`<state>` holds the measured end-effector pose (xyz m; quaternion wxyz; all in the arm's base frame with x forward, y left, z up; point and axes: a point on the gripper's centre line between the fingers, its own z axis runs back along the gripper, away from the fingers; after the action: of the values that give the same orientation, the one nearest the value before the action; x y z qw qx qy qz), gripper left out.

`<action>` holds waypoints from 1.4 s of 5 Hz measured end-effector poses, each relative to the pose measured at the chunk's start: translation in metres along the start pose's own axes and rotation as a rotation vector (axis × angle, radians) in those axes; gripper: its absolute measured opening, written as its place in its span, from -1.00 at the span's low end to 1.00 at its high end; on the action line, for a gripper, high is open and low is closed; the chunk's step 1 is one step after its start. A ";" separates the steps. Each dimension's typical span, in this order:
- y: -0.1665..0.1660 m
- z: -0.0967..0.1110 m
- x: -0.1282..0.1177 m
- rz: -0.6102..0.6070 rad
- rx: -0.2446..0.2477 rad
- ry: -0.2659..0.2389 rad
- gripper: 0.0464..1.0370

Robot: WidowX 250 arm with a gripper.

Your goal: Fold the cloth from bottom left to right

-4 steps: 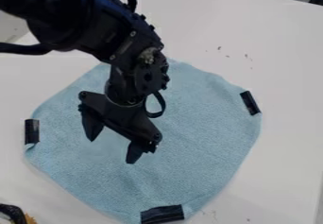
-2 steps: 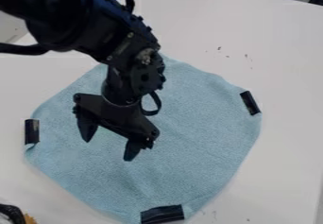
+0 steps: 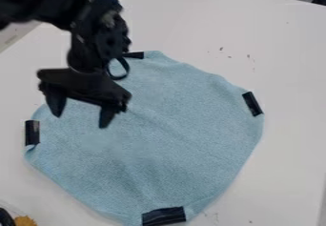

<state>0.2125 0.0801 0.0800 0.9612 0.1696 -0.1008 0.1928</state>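
Table [image 3: 291, 139] is white, runs under everything. Clock directions below are as seen in the camera view, 12 at top.

Cloth [image 3: 181, 129]: light blue, spread flat mid-table, rounded diamond. Nearly as tall as it is wide, so long axis is weak, roughly 9 to 3. Corners point to about 12, 2, 6 and 9. Corner at 9 has a small tuck just below its tape.

Arm [image 3: 96, 29]: black, comes in from 11, covers part of cloth's edge between 10 and 12.

Gripper [image 3: 81, 121]: over cloth's 10 o'clock side, tips aimed near 6. Jaws apart, cloth seen between and below them. Can't tell if tips touch it.

Black tape, one piece per corner:
- 6 o'clock tape [image 3: 164, 216], lies near 9-3, right end a bit high.
- 9 o'clock tape [image 3: 32, 132], upright, 12-6.
- 2 o'clock tape [image 3: 253, 103], tilted 11-5.
- 12 o'clock tape [image 3: 134, 55], partly behind arm.

Yellow-brown thing [image 3: 25, 220]: view's edge at 7, near a black thing [image 3: 5, 217]. Both cut off.

Dark specks [image 3: 249, 56]: on table at 1, outside cloth.
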 end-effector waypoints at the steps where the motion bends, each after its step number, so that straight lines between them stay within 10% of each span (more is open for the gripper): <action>1: 0.040 -0.019 0.013 0.080 0.004 -0.035 0.93; 5: 0.082 -0.102 0.000 0.067 -0.102 0.038 0.93; 6: 0.083 -0.103 -0.001 0.056 -0.099 0.050 0.82; 7: 0.082 -0.103 0.000 0.042 -0.097 0.051 0.31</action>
<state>0.1930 0.1887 0.0083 0.9663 0.1155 -0.0890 0.2120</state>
